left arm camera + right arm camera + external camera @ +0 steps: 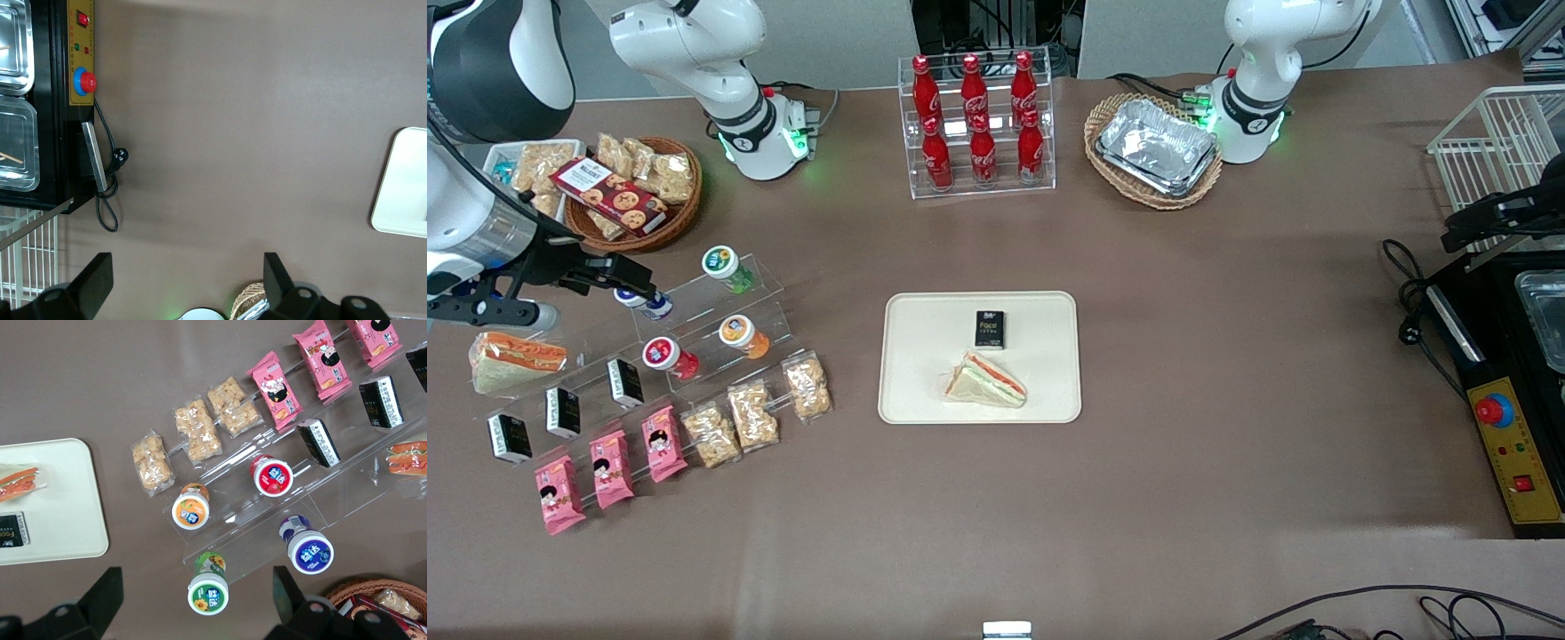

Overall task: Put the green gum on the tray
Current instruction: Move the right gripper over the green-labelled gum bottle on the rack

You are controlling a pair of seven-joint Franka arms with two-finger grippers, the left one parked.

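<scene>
The green gum (727,267) lies on the top step of a clear acrylic stand, its white-rimmed lid with a dark green label facing up; the wrist view shows the same green gum (208,590). My right gripper (630,286) hangs above the stand, over toward the blue bottle, away from the tray. In the wrist view the gripper (197,581) is open, its two dark fingers (107,593) wide apart on either side of the green gum and not touching it. The cream tray (925,391) lies mid-table with a black box (990,329) and a sandwich (987,380) on it.
Blue (654,305), red (665,354) and orange (740,333) gum bottles share the stand with black boxes, snack bags and pink packets. A wicker basket of snacks (636,191) sits beside the arm. A cola rack (976,124) and a basket of foil trays (1156,147) stand farther back.
</scene>
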